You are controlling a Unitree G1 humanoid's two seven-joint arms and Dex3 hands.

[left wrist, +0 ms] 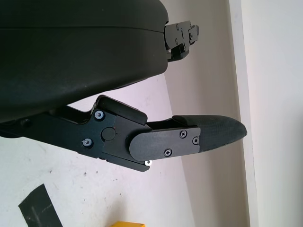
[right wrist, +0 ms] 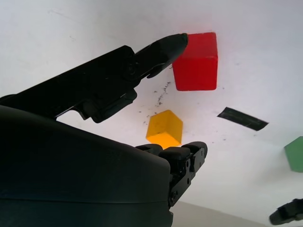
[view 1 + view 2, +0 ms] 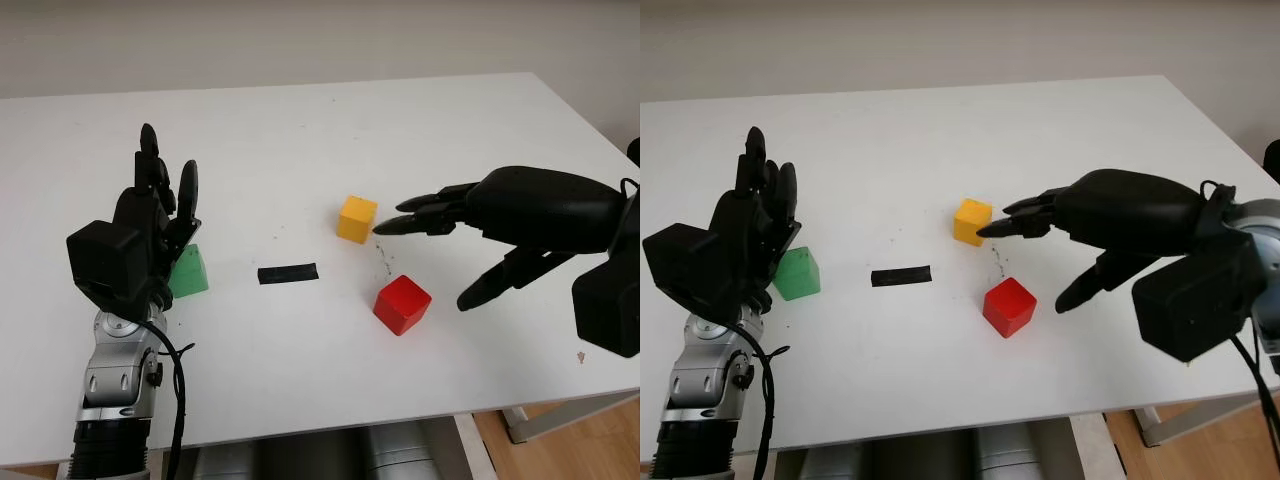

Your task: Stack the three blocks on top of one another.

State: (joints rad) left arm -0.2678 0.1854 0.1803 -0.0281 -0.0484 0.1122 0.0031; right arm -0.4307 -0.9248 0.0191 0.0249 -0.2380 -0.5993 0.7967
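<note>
Three blocks sit apart on the white table [image 3: 300,130]. The yellow block [image 3: 356,219] is in the middle, the red block [image 3: 402,304] nearer the front, the green block [image 3: 189,271] at the left. My right hand [image 3: 425,235] hovers open just right of the yellow and red blocks, its fingers [image 3: 420,215] pointing at the yellow one and its thumb [image 3: 490,285] beside the red one. It holds nothing. My left hand [image 3: 160,200] is raised, open, beside the green block, partly covering it. The right wrist view shows the red block [image 2: 196,61], yellow block [image 2: 164,127] and green block [image 2: 296,153].
A short strip of black tape [image 3: 288,273] lies between the green and red blocks. Faint dark scuff marks run on the table between the yellow and red blocks. The table's front edge is some way from the red block; a table leg and wooden floor show at the lower right.
</note>
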